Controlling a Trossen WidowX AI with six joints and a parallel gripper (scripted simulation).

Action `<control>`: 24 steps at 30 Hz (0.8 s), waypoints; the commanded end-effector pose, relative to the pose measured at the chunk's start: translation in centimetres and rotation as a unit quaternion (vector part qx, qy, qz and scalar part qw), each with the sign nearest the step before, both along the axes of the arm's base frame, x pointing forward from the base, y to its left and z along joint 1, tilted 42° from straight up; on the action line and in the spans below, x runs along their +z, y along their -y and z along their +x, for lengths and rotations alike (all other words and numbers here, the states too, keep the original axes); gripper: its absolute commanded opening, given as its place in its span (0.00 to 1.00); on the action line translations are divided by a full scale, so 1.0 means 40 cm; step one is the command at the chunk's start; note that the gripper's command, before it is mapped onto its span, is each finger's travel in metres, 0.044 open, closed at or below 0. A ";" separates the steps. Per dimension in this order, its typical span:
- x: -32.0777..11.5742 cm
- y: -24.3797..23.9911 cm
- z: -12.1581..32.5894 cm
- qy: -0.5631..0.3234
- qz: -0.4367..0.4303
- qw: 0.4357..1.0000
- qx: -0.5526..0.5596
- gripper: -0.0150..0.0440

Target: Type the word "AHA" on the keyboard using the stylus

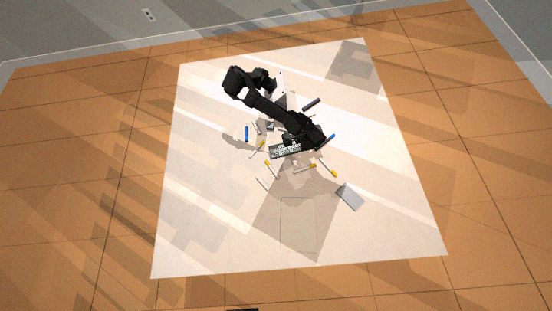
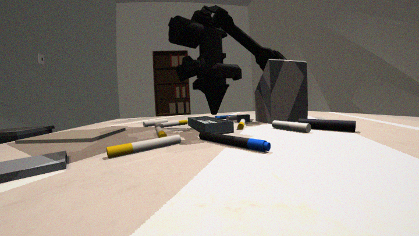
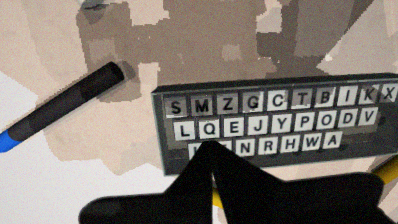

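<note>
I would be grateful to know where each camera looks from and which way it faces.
Top: high above the pale tabletop, facing steeply down; most of the arm shows.
Exterior: low at the tabletop's edge region, facing level across it to the bookcase; the raised arm and its jaws show.
Wrist: on the arm by the jaws, facing past their tips to the keyboard; only the jaws show.
Top and exterior share the arm and the black-and-blue marker.

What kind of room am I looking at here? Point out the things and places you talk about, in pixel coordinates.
Perhaps a study or office made into a robot work area: a bookcase (image 2: 170, 82) holds books or binders, a keyboard (image 1: 287, 154) (image 2: 215, 126) (image 3: 161, 135) lies among scattered pens, and a black jointed arm (image 1: 274, 112) (image 2: 210, 46) reaches over them.
</note>
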State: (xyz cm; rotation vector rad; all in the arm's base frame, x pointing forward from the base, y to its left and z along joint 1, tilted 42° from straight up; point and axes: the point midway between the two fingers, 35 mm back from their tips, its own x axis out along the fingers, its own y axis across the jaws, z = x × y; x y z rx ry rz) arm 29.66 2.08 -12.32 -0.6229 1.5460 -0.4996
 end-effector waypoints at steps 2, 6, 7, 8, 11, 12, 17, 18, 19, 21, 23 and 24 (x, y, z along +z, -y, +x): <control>-0.005 0.001 0.001 -0.002 -0.009 1.000 0.001 0.25; 0.014 0.021 0.007 -0.002 -0.008 1.000 0.001 0.25; 0.038 0.047 0.012 -0.002 -0.008 1.000 0.001 0.25; 0.066 0.080 0.016 -0.002 -0.009 1.000 0.001 0.25; 0.108 0.129 0.017 -0.002 -0.011 1.000 0.001 0.25; 0.108 0.129 0.017 -0.002 -0.011 1.000 0.001 0.25; 0.108 0.129 0.017 -0.002 -0.011 1.000 0.001 0.25; 0.108 0.129 0.017 -0.002 -0.011 1.000 0.001 0.25; 0.108 0.129 0.017 -0.002 -0.011 1.000 0.001 0.25; 0.108 0.129 0.017 -0.002 -0.011 1.000 0.001 0.25; 0.108 0.129 0.017 -0.002 -0.011 1.000 0.001 0.25; 0.108 0.129 0.017 -0.002 -0.011 1.000 0.001 0.25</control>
